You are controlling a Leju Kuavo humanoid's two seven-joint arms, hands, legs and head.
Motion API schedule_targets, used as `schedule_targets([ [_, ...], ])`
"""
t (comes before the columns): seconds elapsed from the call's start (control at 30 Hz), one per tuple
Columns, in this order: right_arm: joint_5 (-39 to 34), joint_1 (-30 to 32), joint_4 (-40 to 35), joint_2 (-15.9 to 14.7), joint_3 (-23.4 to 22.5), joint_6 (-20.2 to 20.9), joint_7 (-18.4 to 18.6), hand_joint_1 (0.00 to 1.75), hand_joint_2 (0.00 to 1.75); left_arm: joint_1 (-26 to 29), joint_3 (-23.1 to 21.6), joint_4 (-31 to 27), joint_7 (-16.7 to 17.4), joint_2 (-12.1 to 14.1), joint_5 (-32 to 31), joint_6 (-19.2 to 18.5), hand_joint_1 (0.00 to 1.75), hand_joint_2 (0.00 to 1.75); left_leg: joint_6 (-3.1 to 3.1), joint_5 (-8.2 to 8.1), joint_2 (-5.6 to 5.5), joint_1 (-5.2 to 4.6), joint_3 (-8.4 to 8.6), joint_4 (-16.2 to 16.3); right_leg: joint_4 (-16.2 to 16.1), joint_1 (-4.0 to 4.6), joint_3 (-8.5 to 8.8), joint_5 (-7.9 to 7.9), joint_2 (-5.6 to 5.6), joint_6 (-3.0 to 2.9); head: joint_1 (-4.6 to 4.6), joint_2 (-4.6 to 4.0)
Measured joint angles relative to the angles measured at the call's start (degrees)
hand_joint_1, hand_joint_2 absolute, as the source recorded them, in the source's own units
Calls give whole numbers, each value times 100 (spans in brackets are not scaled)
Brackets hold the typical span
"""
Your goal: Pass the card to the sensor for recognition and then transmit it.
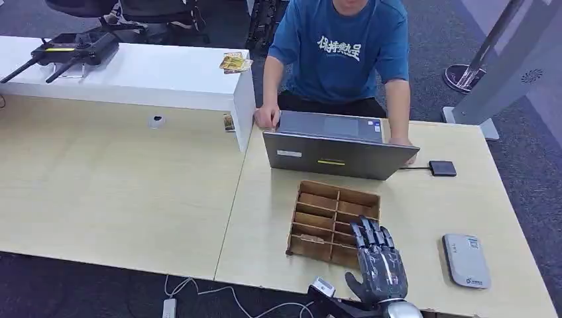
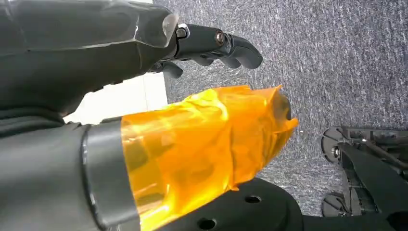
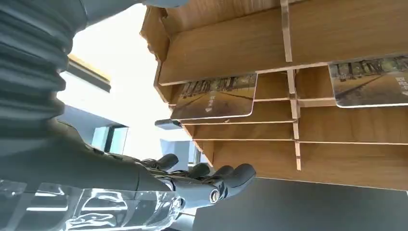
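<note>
A wooden card organizer with several slots sits on the table in front of a laptop. My right hand is at its near right corner, fingers stretched out over the nearest slots and holding nothing. The right wrist view shows the same hand beside the organizer, where two printed cards lie in separate slots. A grey-white sensor pad lies flat on the table to the right of the hand. My left hand hangs over grey carpet, its fingers loosely extended and empty.
A person in a blue shirt sits behind the laptop with both hands at it. A small black box is cabled to the laptop. A white raised shelf at the left carries a black controller and some cards.
</note>
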Motion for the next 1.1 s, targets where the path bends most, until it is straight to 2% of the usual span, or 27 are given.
schedule_targets([
  [0.2,0,11,-44,0,2,-20,0,0,175,1,0,0,0,0,-4,4,0,0,0,0,0,0,0,0,0,0,-1,0,0,0,0,0],
  [0.27,0,12,-50,0,2,-24,0,12,175,0,0,0,0,0,-4,4,0,0,0,0,0,0,0,0,0,0,-1,0,0,0,0,0],
  [0.3,0,13,-52,0,2,-24,0,33,175,0,0,0,0,0,-6,7,0,0,0,0,0,0,0,0,0,0,-1,0,0,0,0,0],
  [0.33,0,15,-59,0,2,-24,0,89,175,1,0,0,0,0,-7,7,0,0,0,0,0,0,0,0,0,0,-1,0,0,0,0,0],
  [0.37,0,14,-63,0,2,-24,0,89,175,1,0,0,0,0,-7,7,0,0,0,0,0,0,0,0,0,0,-1,0,0,0,-2,0],
  [0.4,0,14,-63,0,2,-24,0,124,175,0,0,0,0,0,-7,7,0,0,0,0,0,0,0,0,0,0,-1,0,0,0,0,0],
  [0.43,0,14,-63,0,2,-24,0,129,175,1,0,0,0,0,-7,7,0,0,0,0,0,0,0,0,0,0,-1,0,0,0,-2,0],
  [0.6,0,14,-72,0,2,-28,-7,134,175,1,0,0,0,0,-4,4,0,0,0,0,0,0,0,0,0,0,-1,0,0,0,0,0],
  [0.63,0,14,-79,0,2,-28,-9,127,175,1,0,0,0,0,-4,4,0,0,0,0,0,0,0,0,0,0,-1,0,0,0,0,0],
  [0.77,0,12,-81,-4,2,-22,-15,126,175,1,0,0,0,0,-2,4,0,0,0,0,0,0,0,0,0,0,-1,0,0,0,0,0],
  [0.87,-15,10,-98,-13,2,-20,-15,133,175,1,0,0,0,-2,2,4,0,0,0,0,0,0,0,0,0,0,-1,0,0,0,0,0],
  [1.1,-17,2,-127,-31,2,-20,-17,134,175,1,0,0,0,-2,4,4,0,0,0,0,0,0,0,0,0,0,-1,0,0,0,0,0],
])
